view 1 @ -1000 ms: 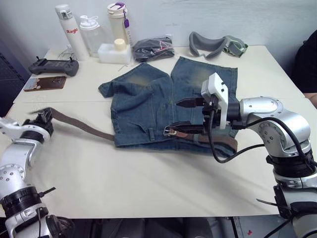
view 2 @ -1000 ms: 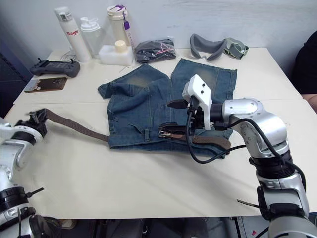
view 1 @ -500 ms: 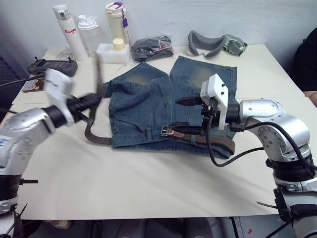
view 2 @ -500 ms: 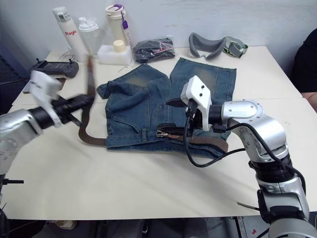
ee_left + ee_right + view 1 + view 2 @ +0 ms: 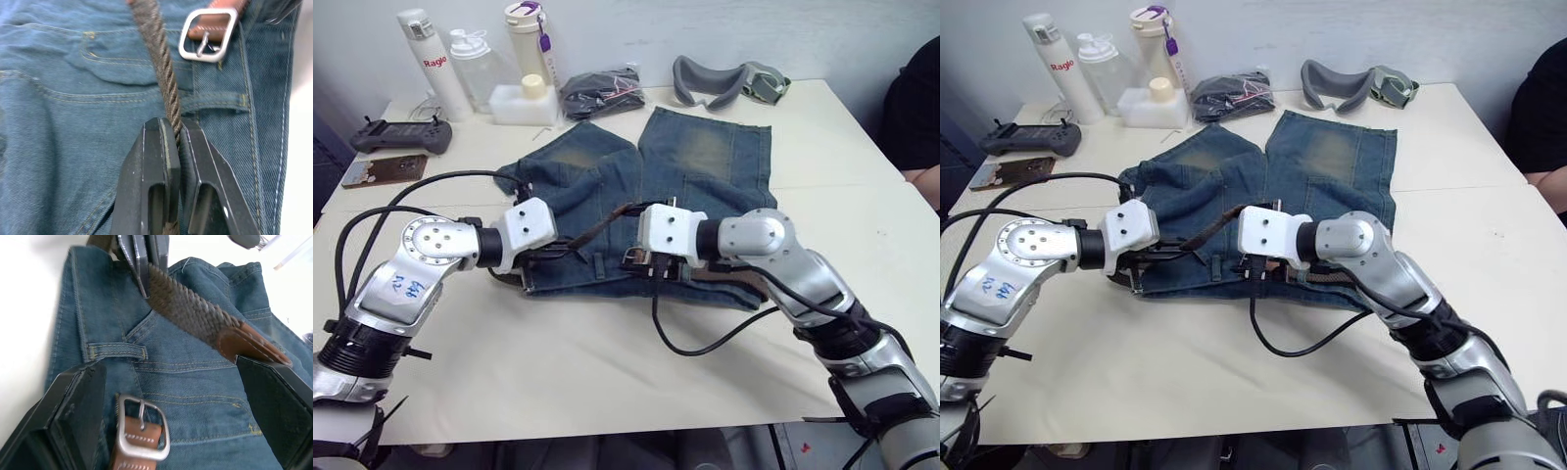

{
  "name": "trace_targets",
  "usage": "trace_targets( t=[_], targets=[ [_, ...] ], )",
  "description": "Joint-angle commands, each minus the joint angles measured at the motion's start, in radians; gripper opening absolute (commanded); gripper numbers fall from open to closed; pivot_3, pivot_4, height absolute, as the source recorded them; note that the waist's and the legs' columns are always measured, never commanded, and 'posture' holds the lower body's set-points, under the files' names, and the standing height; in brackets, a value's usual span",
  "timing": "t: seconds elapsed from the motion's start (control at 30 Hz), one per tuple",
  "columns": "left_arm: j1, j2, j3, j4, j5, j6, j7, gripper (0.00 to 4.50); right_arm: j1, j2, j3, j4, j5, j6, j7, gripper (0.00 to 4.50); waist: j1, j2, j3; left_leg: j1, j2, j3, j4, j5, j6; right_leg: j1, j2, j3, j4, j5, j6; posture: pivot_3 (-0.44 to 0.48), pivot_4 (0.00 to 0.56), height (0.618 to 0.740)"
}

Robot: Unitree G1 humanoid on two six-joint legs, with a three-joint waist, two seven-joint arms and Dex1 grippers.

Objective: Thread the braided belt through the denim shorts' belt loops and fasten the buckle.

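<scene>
I have the left tool [image 5: 173, 147] clamped on the braided belt [image 5: 155, 58], its tan tip raised just above the buckle [image 5: 142, 433]. The right tool [image 5: 171, 396] stands wide open, straddling the buckle with nothing in it. To do this well I'd lower the tip squarely into the frame, clear of the prong, once the right tool takes hold of the belt's tip. The belt is a dark brown weave, taut near my grip. The buckle lies flat on the denim shorts [image 5: 705, 157], just beside one of the belt loops [image 5: 117, 351].
</scene>
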Motion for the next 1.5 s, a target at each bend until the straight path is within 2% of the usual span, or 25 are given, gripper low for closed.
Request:
trace_targets(
  t=[0.03, 0.27, 0.33, 0.53, 0.63, 0.83, 0.87, 0.9, 0.97, 1.0, 1.07, 1.13, 1.17, 1.2, 1.23, 1.3, 1.33, 1.43, 1.5],
  targets=[
    [-0.017, 0.003, 0.014, -0.007, 0.056, -0.029, -0.037, 0.07, -0.045, 0.003, -0.032, 0.015, -0.065, -0.067, -0.028, 4.5, 0.001, 0.0, 0.0, 0.0, 0.0, 0.0, 0.0, 0.0, 0.0, 0.0, 0.0, 0.0, 0.0, 0.0, 0.0, 0.0, 0.15, 0.641],
    [-0.015, -0.01, 0.03, 0.022, 0.134, -0.066, -0.059, 0.07, -0.096, -0.03, -0.105, 0.041, -0.025, -0.128, 0.054, 4.5, -0.001, 0.0, 0.0, 0.0, -0.001, 0.0, 0.0, 0.0, 0.0, 0.0, 0.001, 0.0, 0.001, 0.0, 0.0, 0.0, 0.15, 0.641],
    [-0.025, -0.022, 0.038, 0.037, 0.143, -0.073, -0.059, 0.07, -0.086, -0.026, -0.099, 0.019, 0.016, -0.124, 0.108, 4.5, 0.0, 0.0, 0.0, 0.0, 0.0, 0.0, 0.0, 0.0, 0.0, -0.001, 0.001, -0.001, 0.002, 0.0, 0.0, 0.0, 0.15, 0.641],
    [-0.047, -0.063, 0.057, 0.052, 0.155, -0.058, -0.059, 0.07, -0.053, 0.021, -0.049, 0.063, -0.047, -0.15, 0.091, 4.5, -0.002, 0.0, 0.0, 0.0, 0.0, 0.0, 0.0, 0.001, 0.0, -0.001, 0.001, -0.001, 0.002, 0.0, 0.001, 0.0, 0.15, 0.641],
    [-0.032, -0.053, 0.06, 0.027, 0.153, -0.039, -0.084, 0.0, -0.061, 0.034, -0.054, 0.114, -0.064, -0.161, 0.079, 3.63, 0.0, 0.0, 0.0, 0.0, -0.001, 0.0, 0.0, 0.001, 0.0, -0.002, 0.001, -0.002, 0.003, 0.0, 0.001, 0.0, 0.15, 0.641],
    [-0.026, -0.06, 0.104, 0.008, 0.131, 0.034, -0.079, 0.0, -0.057, 0.049, -0.06, 0.143, -0.07, -0.189, 0.076, 0.48, -0.003, 0.0, 0.0, 0.0, -0.001, 0.0, 0.0, 0.001, 0.0, -0.002, 0.001, -0.002, 0.004, 0.0, 0.001, 0.0, 0.15, 0.641],
    [-0.026, -0.068, 0.126, 0.005, 0.102, 0.082, -0.08, 0.0, -0.056, 0.049, -0.059, 0.144, -0.07, -0.193, 0.077, 0.08, -0.003, 0.0, 0.0, 0.0, -0.001, 0.0, 0.0, 0.001, 0.0, -0.002, 0.001, -0.001, 0.004, 0.0, 0.001, 0.0, 0.15, 0.641],
    [-0.024, -0.067, 0.144, -0.002, 0.08, 0.122, -0.083, 0.0, -0.054, 0.049, -0.06, 0.144, -0.069, -0.199, 0.078, 0.03, -0.003, 0.0, 0.0, 0.0, -0.001, 0.0, 0.0, 0.001, 0.0, -0.002, 0.001, -0.001, 0.004, 0.0, 0.001, 0.0, 0.15, 0.641],
    [-0.02, -0.063, 0.181, -0.021, 0.032, 0.19, -0.093, 0.86, -0.051, 0.049, -0.061, 0.145, -0.07, -0.213, 0.079, 0.0, -0.004, 0.0, 0.0, 0.0, -0.001, 0.0, 0.0, 0.001, 0.0, -0.003, 0.002, -0.002, 0.005, 0.0, 0.001, 0.0, 0.15, 0.641],
    [-0.021, -0.068, 0.225, -0.038, -0.03, 0.271, -0.09, 1.17, -0.049, 0.048, -0.062, 0.145, -0.071, -0.224, 0.078, 0.0, -0.005, 0.0, 0.0, 0.0, -0.001, 0.0, 0.0, 0.001, 0.0, -0.003, 0.002, -0.001, 0.005, 0.0, 0.001, 0.0, 0.15, 0.641],
    [-0.052, -0.097, 0.365, -0.05, -0.214, 0.542, -0.058, 2.03, -0.044, 0.045, -0.065, 0.15, -0.078, -0.257, 0.073, 0.0, -0.006, 0.0, 0.0, 0.0, -0.001, 0.0, 0.0, 0.001, 0.0, -0.003, 0.002, -0.001, 0.005, 0.0, 0.001, 0.0, 0.15, 0.641],
    [-0.169, -0.139, 0.579, 0.022, -0.402, 1.009, -0.044, 3.01, -0.037, 0.041, -0.072, 0.161, -0.094, -0.327, 0.053, 0.0, -0.006, -0.001, 0.0, 0.0, -0.001, -0.001, 0.0, 0.001, 0.0, -0.003, 0.003, -0.002, 0.006, 0.0, 0.001, 0.0, 0.15, 0.641],
    [-0.214, -0.154, 0.649, 0.051, -0.452, 1.168, -0.038, 3.45, -0.035, 0.04, -0.074, 0.166, -0.099, -0.35, 0.046, 0.0, -0.007, -0.003, 0.0, 0.0, -0.001, -0.002, 0.0, 0.002, -0.001, -0.003, 0.004, -0.002, 0.006, 0.0, 0.001, 0.0, 0.15, 0.641],
    [-0.222, -0.121, 0.676, 0.112, -0.575, 1.254, -0.035, 3.84, -0.032, 0.04, -0.078, 0.169, -0.107, -0.377, 0.032, 0.0, -0.01, -0.004, 0.0, 0.0, -0.001, -0.003, 0.0, 0.002, -0.001, -0.003, 0.006, -0.002, 0.006, 0.0, 0.001, 0.0, 0.15, 0.641],
    [-0.148, -0.012, 0.654, 0.139, -0.777, 1.281, -0.088, 4.31, -0.026, 0.05, -0.084, 0.172, -0.104, -0.394, 0.018, 0.0, -0.018, -0.005, 0.0, 0.0, -0.001, -0.006, 0.0, 0.002, -0.002, -0.003, 0.009, -0.002, 0.006, 0.0, 0.002, 0.0, 0.15, 0.641],
    [0.015, 0.177, 0.61, 0.163, -1.128, 1.283, -0.134, 4.43, -0.013, 0.065, -0.088, 0.177, -0.113, -0.462, -0.014, 0.0, -0.046, -0.005, -0.002, 0.003, -0.002, -0.013, -0.001, 0.002, -0.004, -0.003, 0.011, 0.002, 0.005, 0.0, 0.002, 0.0, 0.15, 0.641],
    [0.065, 0.229, 0.601, 0.171, -1.242, 1.283, -0.116, 4.43, -0.009, 0.068, -0.087, 0.179, -0.121, -0.495, -0.025, 0.0, -0.058, -0.005, -0.002, 0.004, -0.003, -0.015, -0.001, 0.0, -0.005, -0.005, 0.009, 0.003, 0.005, -0.001, 0.001, 0.0, 0.15, 0.641],
    [0.178, 0.323, 0.536, 0.167, -1.576, 1.221, 0.037, 4.43, -0.004, 0.07, -0.079, 0.197, -0.184, -0.651, -0.081, 0.0, -0.055, -0.005, -0.002, 0.003, -0.003, -0.022, -0.001, -0.003, -0.011, -0.009, 0.009, 0.004, 0.011, -0.003, -0.004, 0.0, 0.15, 0.641],
    [0.247, 0.326, 0.455, 0.114, -1.684, 1.126, 0.175, 4.43, -0.006, 0.081, -0.082, 0.214, -0.204, -0.721, -0.108, 0.0, -0.054, -0.005, -0.002, 0.001, 0.002, -0.025, 0.002, -0.004, -0.014, -0.01, 0.014, 0.006, 0.011, -0.003, -0.005, 0.0, 0.15, 0.641]
  ],
)
